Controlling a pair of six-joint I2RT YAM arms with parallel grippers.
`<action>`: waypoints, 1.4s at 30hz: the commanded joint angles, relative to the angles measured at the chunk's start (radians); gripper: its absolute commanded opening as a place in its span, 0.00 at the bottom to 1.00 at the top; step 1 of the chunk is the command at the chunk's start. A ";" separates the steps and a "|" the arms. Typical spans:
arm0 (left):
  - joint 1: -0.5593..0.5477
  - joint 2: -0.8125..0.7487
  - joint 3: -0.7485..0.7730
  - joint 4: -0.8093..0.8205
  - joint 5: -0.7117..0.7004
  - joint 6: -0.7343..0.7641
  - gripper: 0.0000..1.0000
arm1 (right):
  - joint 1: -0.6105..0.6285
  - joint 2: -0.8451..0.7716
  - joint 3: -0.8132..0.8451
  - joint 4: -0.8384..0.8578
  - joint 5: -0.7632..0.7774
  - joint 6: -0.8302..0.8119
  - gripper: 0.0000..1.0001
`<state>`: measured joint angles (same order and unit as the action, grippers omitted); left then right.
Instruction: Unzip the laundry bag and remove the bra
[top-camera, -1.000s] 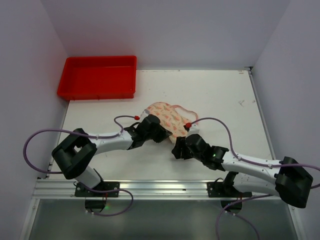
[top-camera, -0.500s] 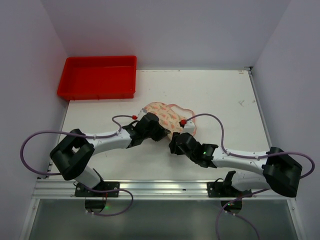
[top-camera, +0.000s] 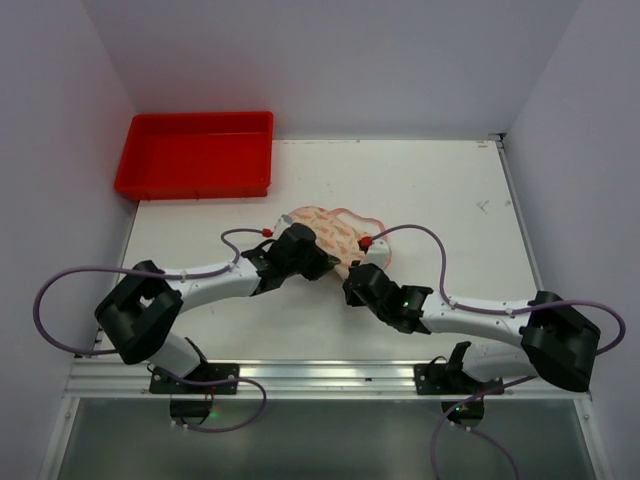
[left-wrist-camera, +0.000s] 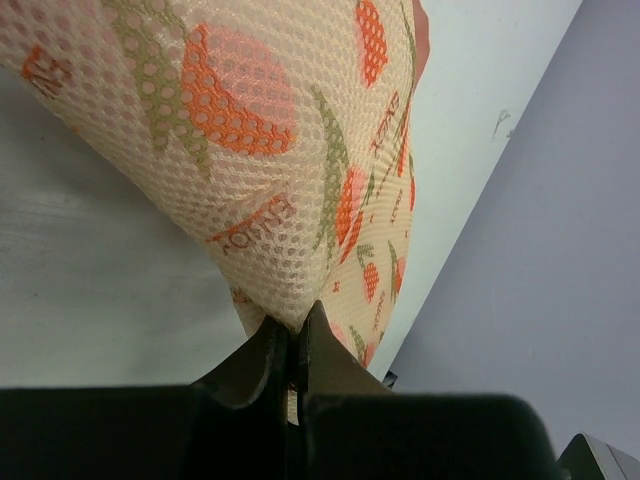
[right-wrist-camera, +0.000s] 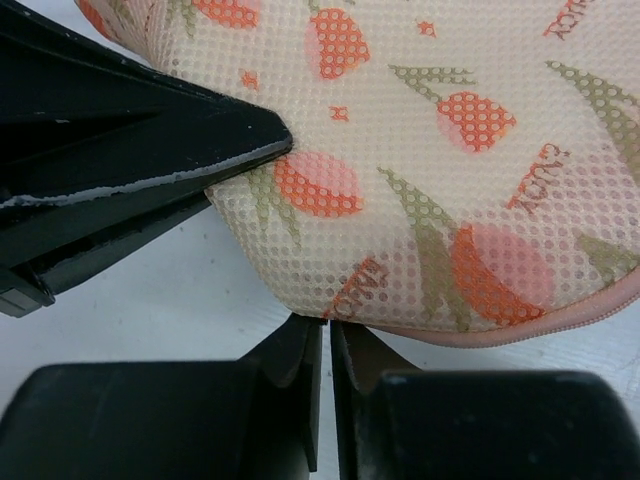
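The laundry bag (top-camera: 335, 232), cream mesh with an orange-pink print, lies mid-table. My left gripper (top-camera: 322, 264) reaches it from the left and is shut on a fold of its mesh (left-wrist-camera: 260, 150), which is pinched between the jaws (left-wrist-camera: 293, 325). From the near right, my right gripper (top-camera: 352, 277) has its jaws almost together (right-wrist-camera: 326, 325) against the bag's lower edge (right-wrist-camera: 450, 150), beside the pink zipper seam (right-wrist-camera: 560, 325). The bag covers its tips. The left fingers (right-wrist-camera: 150, 150) show dark in the right wrist view. The bra is hidden.
A red plastic tray (top-camera: 195, 155) stands at the back left of the white table (top-camera: 450, 190). The bag's thin pink strap (top-camera: 365, 218) loops behind it. Purple cables arc over both arms. Walls close in the left, right and back.
My right arm has slid left and forward to the bag's near edge, and its jaws have closed from wide apart to nearly together. The left gripper has kept its pinch and shifted slightly back.
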<state>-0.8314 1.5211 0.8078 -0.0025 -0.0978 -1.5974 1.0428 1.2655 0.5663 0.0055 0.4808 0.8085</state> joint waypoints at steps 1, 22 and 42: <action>0.008 -0.048 0.015 0.028 -0.013 0.002 0.00 | 0.003 -0.018 0.047 0.018 0.077 0.023 0.07; 0.198 -0.148 -0.074 -0.189 0.249 0.847 0.00 | -0.052 -0.279 0.014 -0.378 -0.031 -0.055 0.00; 0.353 -0.298 -0.097 -0.304 0.193 0.659 1.00 | -0.020 0.285 0.342 0.030 -0.497 -0.144 0.00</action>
<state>-0.4789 1.3743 0.8021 -0.2398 0.1921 -0.8005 1.0119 1.5162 0.8288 -0.0723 0.0483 0.6689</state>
